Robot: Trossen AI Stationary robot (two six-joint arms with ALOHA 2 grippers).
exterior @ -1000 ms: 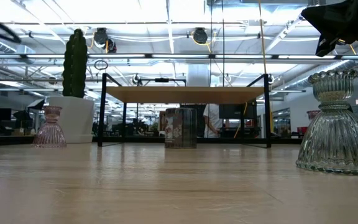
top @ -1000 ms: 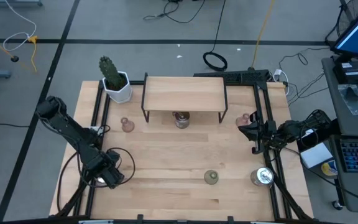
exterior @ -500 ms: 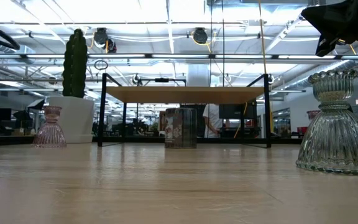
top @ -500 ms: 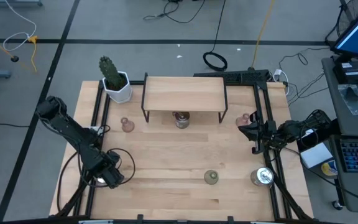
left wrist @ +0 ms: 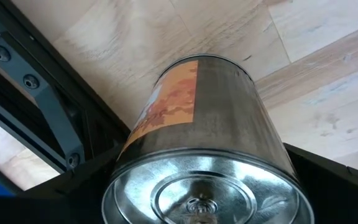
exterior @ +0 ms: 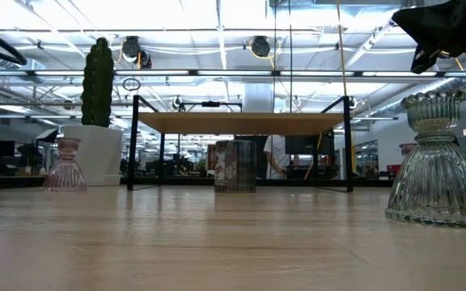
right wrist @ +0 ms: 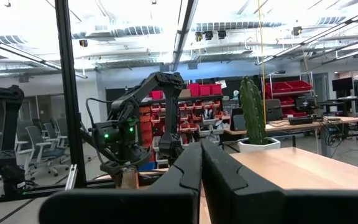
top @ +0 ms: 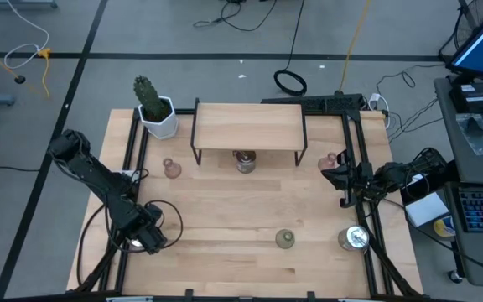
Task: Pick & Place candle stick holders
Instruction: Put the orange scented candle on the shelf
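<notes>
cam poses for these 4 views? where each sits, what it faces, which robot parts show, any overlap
High: above the table, looking straight down; both arms show, left pincer at the near-left edge, right pincer at the right edge.
Low: at tabletop height, looking level under the wooden shelf; a dark arm part shows top right.
Left wrist: on the left arm, facing down at a metal can between its open fingers.
Right wrist: on the right arm, looking across the table past its shut fingers toward the left arm.
Shared: the cactus appears in the high, low and right wrist views.

Both arms point(top: 90, 172) are matte black, built from rounded jointed segments with thin black cables looped alongside. The right gripper point(right wrist: 202, 163) has two flat, tapered black fingers. A green indicator light glows on the left arm's wrist housing.
</notes>
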